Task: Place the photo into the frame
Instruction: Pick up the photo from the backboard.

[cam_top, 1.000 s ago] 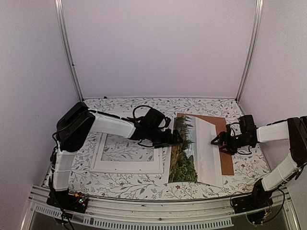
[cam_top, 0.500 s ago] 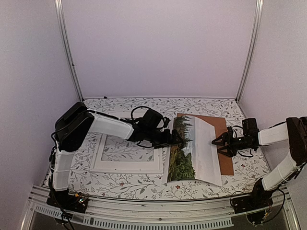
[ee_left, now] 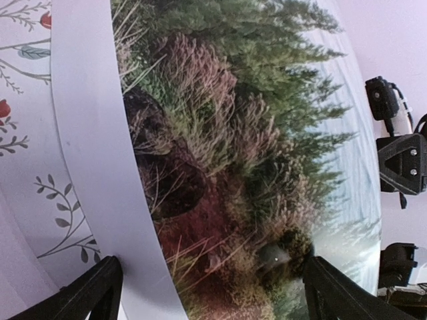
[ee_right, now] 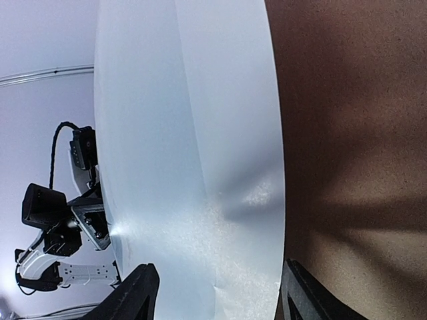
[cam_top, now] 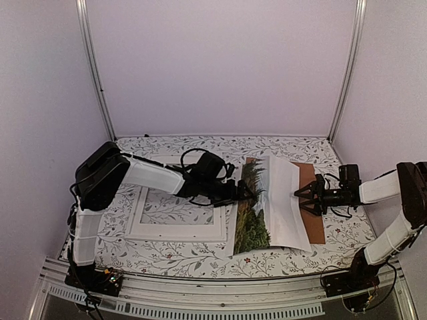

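The photo (cam_top: 259,212) bows up toward the table's (cam_top: 200,147) right edge between the left gripper (cam_top: 248,193) and right gripper (cam_top: 301,199), both with fingers spread.

The desk (cam_top: 200,263) is covered with a white cloth printed with leafy vines and small red flowers. The frame (cam_top: 177,231) lies flat on its left half, the pattern showing through the pane. A brown backing board (cam_top: 315,227) lies flat toward the right. Between them the photo (cam_top: 257,213) bows upward, its near left corner down on the cloth and its right side over the board.
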### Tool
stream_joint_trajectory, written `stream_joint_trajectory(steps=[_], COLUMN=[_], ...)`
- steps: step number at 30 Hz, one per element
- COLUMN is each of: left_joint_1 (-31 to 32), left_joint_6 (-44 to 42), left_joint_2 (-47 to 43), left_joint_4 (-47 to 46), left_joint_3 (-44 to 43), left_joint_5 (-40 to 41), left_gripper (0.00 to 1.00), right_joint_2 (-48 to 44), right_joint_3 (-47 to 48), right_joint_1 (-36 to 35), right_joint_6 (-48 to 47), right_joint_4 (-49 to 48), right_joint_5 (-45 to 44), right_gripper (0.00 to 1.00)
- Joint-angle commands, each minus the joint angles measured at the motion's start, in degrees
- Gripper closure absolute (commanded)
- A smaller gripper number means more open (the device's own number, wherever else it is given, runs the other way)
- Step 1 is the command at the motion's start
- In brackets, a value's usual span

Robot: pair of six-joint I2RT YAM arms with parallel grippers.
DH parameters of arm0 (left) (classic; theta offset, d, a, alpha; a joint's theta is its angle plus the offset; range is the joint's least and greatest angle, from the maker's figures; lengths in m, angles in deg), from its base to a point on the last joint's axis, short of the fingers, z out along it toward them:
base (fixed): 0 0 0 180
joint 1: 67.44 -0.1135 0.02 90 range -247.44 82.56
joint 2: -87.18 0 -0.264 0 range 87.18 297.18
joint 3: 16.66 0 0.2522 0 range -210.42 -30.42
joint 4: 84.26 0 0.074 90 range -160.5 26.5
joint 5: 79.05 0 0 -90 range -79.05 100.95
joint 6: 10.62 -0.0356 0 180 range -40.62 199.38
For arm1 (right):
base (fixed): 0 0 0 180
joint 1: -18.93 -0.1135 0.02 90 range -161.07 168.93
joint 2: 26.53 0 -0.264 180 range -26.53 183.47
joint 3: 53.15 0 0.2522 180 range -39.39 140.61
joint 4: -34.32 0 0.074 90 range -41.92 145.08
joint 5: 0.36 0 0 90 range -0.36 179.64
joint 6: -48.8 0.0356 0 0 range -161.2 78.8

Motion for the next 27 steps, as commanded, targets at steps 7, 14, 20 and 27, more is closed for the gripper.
stream_joint_trajectory(steps=[7, 14, 20, 27], left_joint_1=[-0.89, -0.96, -0.96, -1.07], left_joint_6=[0.46, 0.33, 0.26, 0.17], left_joint_2=[1.33, 1.2, 1.2, 1.04], left_joint_4=[7.41, 7.39, 7.28, 7.41], left_joint_3=[2.95, 3.04, 3.04, 3.08], left_joint_5=[0.22, 0.29, 0.21, 0.13], left_gripper=[0.03, 0.03, 0.03, 0.03], right_joint_2=[-3.09, -4.73, -5.76, -5.9], right_joint_3=[-0.29, -0.19, 0.14, 0.7], right_joint_1=[0.31, 0.36, 0.32, 0.35], right_joint_6=[4.51, 4.84, 4.38, 2.26], right_joint_4=[-4.64, -5.37, -5.37, -5.28], right_joint_5=[4.98, 6.66, 8.1, 10.5], right_gripper=[0.36, 0.38, 0.39, 0.41])
